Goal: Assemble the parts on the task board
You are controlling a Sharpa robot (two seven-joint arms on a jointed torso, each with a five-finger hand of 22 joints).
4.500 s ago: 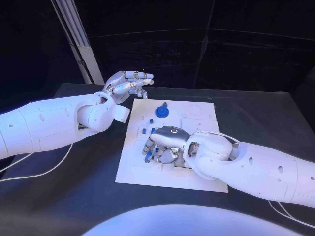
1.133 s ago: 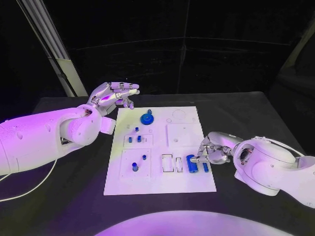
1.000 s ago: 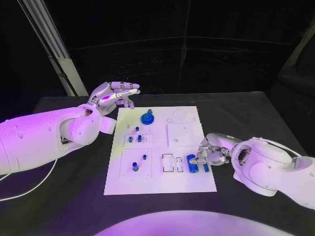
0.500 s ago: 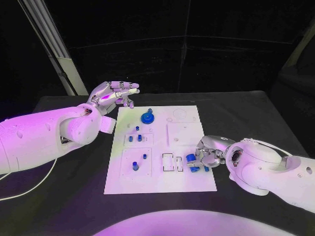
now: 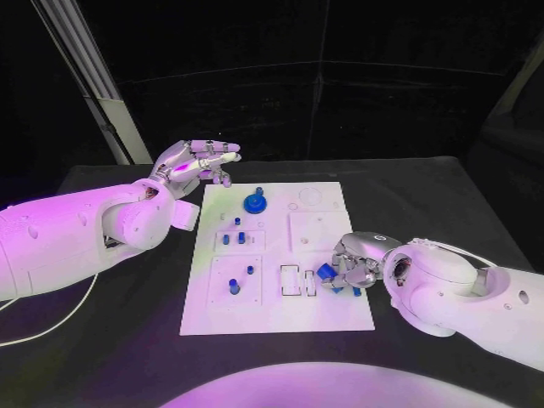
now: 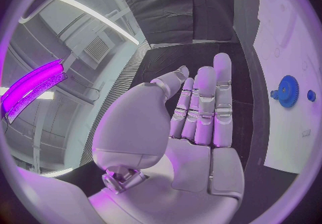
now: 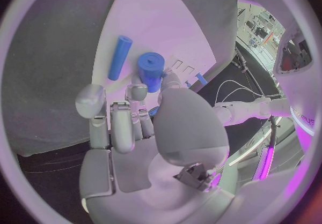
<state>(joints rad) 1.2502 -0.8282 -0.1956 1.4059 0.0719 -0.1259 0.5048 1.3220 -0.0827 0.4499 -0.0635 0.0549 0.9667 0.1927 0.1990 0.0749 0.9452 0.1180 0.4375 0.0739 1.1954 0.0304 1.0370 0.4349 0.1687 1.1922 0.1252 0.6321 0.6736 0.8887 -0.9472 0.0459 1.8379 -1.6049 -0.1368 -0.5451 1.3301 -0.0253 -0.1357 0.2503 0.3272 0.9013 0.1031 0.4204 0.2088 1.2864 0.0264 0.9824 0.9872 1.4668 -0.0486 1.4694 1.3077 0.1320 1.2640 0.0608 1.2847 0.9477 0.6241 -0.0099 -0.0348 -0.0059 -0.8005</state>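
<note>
1. Thick blue cylinder point(image 7: 151, 69) sits at the tips of the right hand point(image 5: 355, 263), over the board's near-right area. In the head view it shows as a blue piece point(image 5: 326, 271) just left of that hand. Fingertips point(image 7: 136, 91) touch it; looks pinched and lifted, but whether it's fully clear of the board I can't tell.
2. Thin blue rod point(image 7: 120, 57) lies flat on the board just beside the cylinder, apart from the fingers, long axis running away from the palm.
3. Key relation: cylinder is straight ahead of the right hand's fingers and seems upright-ish, a bit tilted. Empty rectangular slots point(image 5: 299, 280) are just left of it on the task board point(image 5: 278, 314). Judgement: next move is a short carry/seat by the right hand, much the nearer one.
4. Other parts: blue gear point(image 5: 256, 203) at the board's far end, small pegs point(image 5: 236, 236) mid-left.
5. Left hand point(image 5: 199, 163) hovers off the far-left corner, fingers loosely curled, holding nothing; wrist view shows its fingers point(image 6: 204, 107) fairly straight, side by side.
</note>
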